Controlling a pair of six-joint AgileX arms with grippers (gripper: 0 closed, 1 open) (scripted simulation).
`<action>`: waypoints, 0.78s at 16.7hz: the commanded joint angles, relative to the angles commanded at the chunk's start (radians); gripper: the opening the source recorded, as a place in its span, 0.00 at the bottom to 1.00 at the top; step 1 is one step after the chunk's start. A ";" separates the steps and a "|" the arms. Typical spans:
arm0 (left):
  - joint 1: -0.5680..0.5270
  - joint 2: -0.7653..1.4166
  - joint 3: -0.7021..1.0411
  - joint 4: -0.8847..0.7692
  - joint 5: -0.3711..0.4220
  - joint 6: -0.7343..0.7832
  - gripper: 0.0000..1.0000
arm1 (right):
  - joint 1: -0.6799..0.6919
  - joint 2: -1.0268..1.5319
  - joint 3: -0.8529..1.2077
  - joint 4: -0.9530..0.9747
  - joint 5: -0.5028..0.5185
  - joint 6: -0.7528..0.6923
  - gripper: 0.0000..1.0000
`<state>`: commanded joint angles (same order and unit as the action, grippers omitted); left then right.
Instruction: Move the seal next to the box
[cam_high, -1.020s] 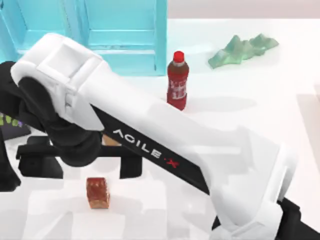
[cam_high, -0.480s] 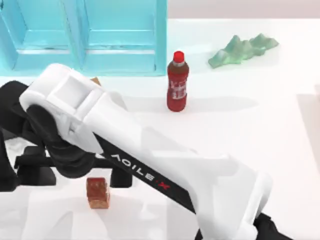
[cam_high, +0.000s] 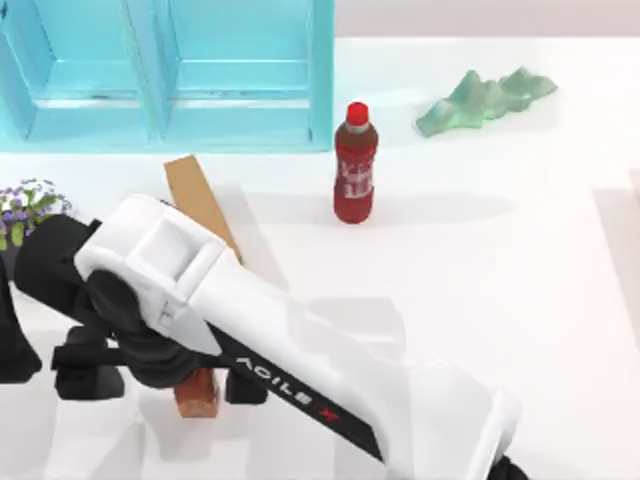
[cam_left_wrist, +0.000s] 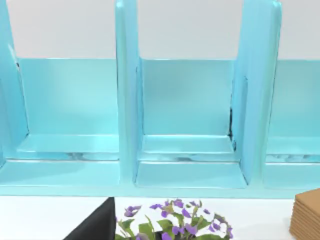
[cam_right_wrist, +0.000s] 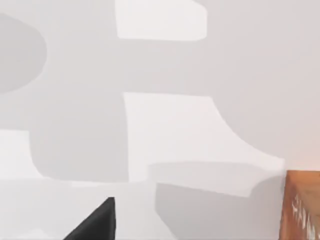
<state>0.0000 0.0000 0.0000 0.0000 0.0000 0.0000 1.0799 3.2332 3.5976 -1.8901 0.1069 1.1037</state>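
1. Black links of the left arm (cam_high: 12, 345) sat parked at the table's left edge, just near of a pot of small purple flowers (cam_high: 30, 205). I cannot tell how its claw stood.
2. Reaching in from the near right, the right gripper (cam_high: 168, 384) hung low over the near-left table. Its jaws were spread wide and held nothing.
3. The seal (cam_high: 197, 392), a small glossy reddish-brown block, stood on the table under that gripper, nearer the right-hand jaw than the left, so the grip looked off-centre. In the right wrist view the seal (cam_right_wrist: 301, 210) lay at the frame's edge.
4. A good pick would, I judged, need the claw shifted right until the block sat midway, then lowered and closed squarely on its flat sides.
5. The tan cardboard-coloured box (cam_high: 198, 200) lay farther off, beyond the arm; the carry would be short and away from the near edge.
6. A tall red-capped bottle (cam_high: 355, 175) stood to the right, well clear.
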 joint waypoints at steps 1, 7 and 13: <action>0.000 0.000 0.000 0.000 0.000 0.000 1.00 | 0.000 0.000 0.000 0.000 0.000 0.000 1.00; 0.000 0.000 0.000 0.000 0.000 0.000 1.00 | 0.000 0.000 0.000 0.000 0.000 0.000 0.70; 0.000 0.000 0.000 0.000 0.000 0.000 1.00 | 0.000 0.000 0.000 0.000 0.000 0.000 0.25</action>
<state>0.0000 0.0000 0.0000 0.0000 0.0000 0.0000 1.0799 3.2332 3.5976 -1.8901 0.1069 1.1037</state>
